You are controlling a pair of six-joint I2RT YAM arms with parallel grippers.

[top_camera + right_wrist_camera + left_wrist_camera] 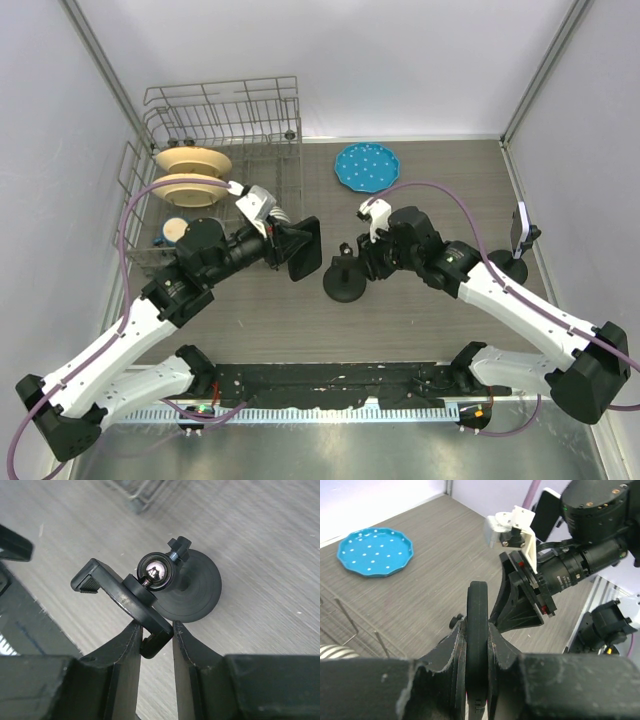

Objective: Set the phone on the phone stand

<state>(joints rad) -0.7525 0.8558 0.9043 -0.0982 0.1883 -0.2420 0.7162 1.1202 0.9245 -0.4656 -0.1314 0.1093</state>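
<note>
step in hand looks like seating: left gripper (477,647) clamped on the black phone (477,607), edge-up mid-table just left of the phone stand (343,283), right gripper (156,635) pinching its cradle (122,595); next move probably needs phone squared to cradle.

Phone (305,250) left of stand (345,283) (plate (366,166) behind, rack (225,108) far left)

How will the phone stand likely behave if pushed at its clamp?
On the phone stand, the ball joint probably lets the clamp swivel, not stay rigid. Its wide round base should resist tipping, yet looks light enough to slide.
</note>
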